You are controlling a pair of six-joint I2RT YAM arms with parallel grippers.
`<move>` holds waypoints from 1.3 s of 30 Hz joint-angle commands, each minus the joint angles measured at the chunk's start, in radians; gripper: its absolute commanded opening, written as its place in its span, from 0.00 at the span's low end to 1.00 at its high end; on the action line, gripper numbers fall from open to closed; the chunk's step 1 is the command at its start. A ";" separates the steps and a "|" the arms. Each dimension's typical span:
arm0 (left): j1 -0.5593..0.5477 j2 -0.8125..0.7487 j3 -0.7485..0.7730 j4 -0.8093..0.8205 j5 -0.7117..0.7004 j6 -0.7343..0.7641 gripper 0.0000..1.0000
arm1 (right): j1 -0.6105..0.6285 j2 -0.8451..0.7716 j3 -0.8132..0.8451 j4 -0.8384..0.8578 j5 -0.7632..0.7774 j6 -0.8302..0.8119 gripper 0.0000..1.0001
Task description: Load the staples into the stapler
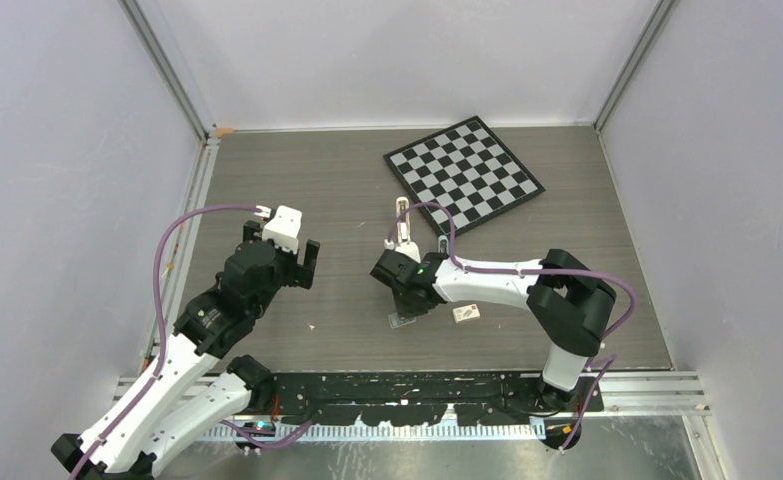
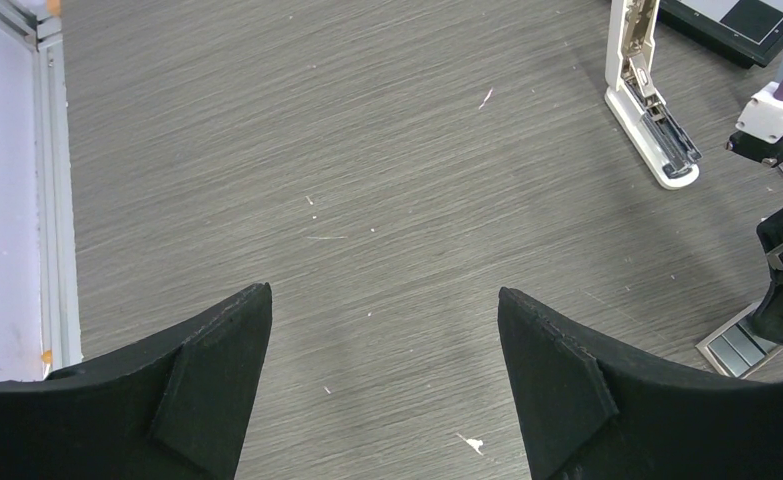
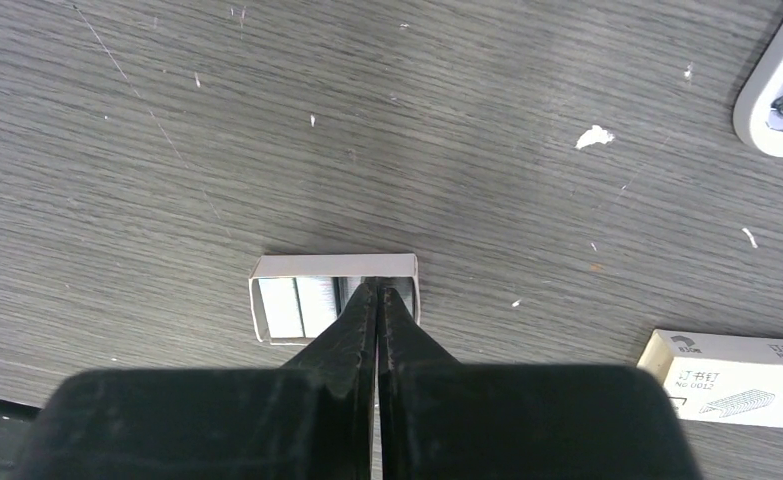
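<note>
Right gripper closed, tips at flat silvery-grey staples in white tray, cream cardboard box near; left gripper spread wide

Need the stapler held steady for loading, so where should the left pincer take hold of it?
Probably from above, straddling the narrow white base of the stapler near its hinge: it lies flat, lid open, channel facing up.
</note>
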 commanded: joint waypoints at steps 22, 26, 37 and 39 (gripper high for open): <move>0.005 0.038 0.015 0.037 0.056 -0.061 0.85 | -0.016 -0.198 -0.051 0.090 0.051 -0.036 0.01; 0.004 0.032 0.011 0.040 0.026 -0.033 0.85 | -0.017 -0.167 -0.051 0.072 0.016 -0.038 0.16; 0.004 0.024 0.010 0.027 0.003 -0.006 0.85 | -0.014 -0.104 -0.047 0.066 0.000 -0.008 0.32; 0.003 0.016 0.008 0.026 0.000 -0.004 0.85 | -0.015 -0.091 -0.041 0.062 -0.001 -0.007 0.32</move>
